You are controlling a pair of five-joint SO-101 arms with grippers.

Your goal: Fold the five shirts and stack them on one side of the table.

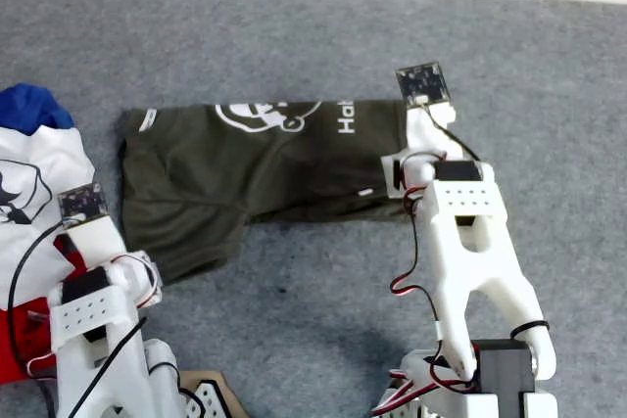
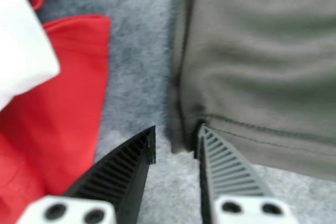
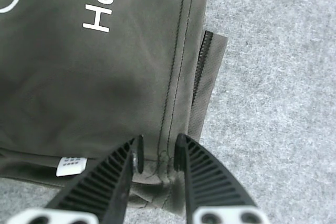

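Several heaped shirts (image 1: 34, 173) near left gripper (image 2: 177, 137), olive shirt (image 1: 265, 168).

Soft, even overhead light, bright on the grey felt-like table cover (image 1: 294, 330) — faint diffuse shadow beside the white plastic right arm (image 1: 470, 242). Right wrist view: a dim shaded patch on the dark olive cotton shirt (image 3: 94, 103).

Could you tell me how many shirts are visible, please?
4: dark olive shirt spread mid-table; blue shirt, white shirt and red shirt heaped at left edge; others may hide beneath.
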